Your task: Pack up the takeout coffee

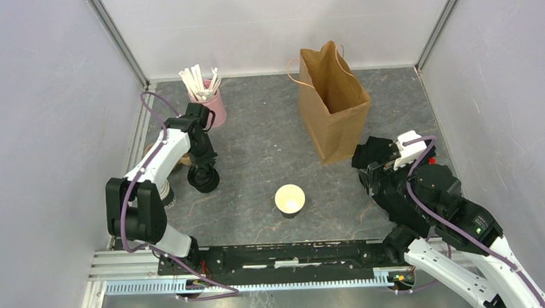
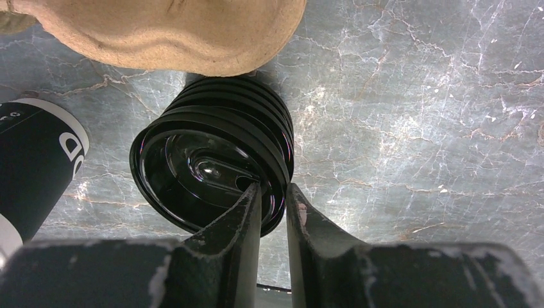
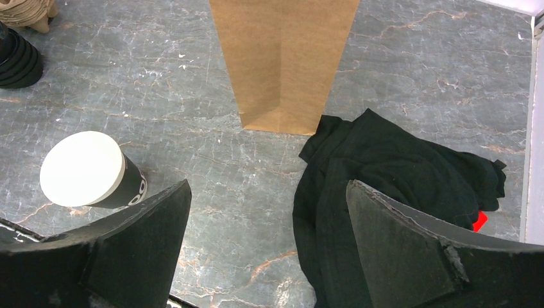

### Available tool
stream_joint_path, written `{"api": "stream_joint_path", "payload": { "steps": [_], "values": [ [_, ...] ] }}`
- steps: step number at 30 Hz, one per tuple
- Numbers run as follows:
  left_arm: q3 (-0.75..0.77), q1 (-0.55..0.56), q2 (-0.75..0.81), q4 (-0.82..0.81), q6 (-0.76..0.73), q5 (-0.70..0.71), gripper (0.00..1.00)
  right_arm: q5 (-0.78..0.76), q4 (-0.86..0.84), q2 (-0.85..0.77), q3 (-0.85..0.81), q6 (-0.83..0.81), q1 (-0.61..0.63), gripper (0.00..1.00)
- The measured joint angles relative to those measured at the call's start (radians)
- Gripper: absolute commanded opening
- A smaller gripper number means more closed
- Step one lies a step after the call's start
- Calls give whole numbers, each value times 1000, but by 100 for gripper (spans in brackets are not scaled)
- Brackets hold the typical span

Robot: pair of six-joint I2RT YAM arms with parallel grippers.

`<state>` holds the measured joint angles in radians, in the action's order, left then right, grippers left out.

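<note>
Dark paper with a pale cream rim and inside is seen on the uncapped cup (image 1: 290,199), stood mid-table, apart from the bag (image 1: 334,109). The black lid stack (image 2: 218,115) has the left gripper's part-open fingers at its rim; the right gripper (image 3: 266,187) is spread wide.

The cup (image 1: 290,199) stands in the middle of the table (image 1: 255,141), the paper bag (image 1: 334,109) behind it to the right with a cloth (image 3: 398,167) just beside its base, the stack of lids (image 2: 212,128) to the left, and the cup of sticks (image 1: 208,105) behind that stack.
</note>
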<state>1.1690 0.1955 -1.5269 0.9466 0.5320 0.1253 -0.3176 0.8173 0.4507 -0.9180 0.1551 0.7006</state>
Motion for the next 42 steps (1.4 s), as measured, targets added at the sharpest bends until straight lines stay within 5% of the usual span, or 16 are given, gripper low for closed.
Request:
{"api": "stream_joint_path", "payload": {
  "steps": [7,16,27,42],
  "values": [
    [3,0,7,-1,0,3,22,0,0,0,1,-3,0,98],
    [3,0,9,-3,0,3,32,0,-7,1,12,-3,0,98],
    [3,0,8,-12,0,3,25,0,-7,1,13,-3,0,98],
    [3,0,-5,-15,-1,3,28,0,-7,1,13,-4,0,98]
  ]
}}
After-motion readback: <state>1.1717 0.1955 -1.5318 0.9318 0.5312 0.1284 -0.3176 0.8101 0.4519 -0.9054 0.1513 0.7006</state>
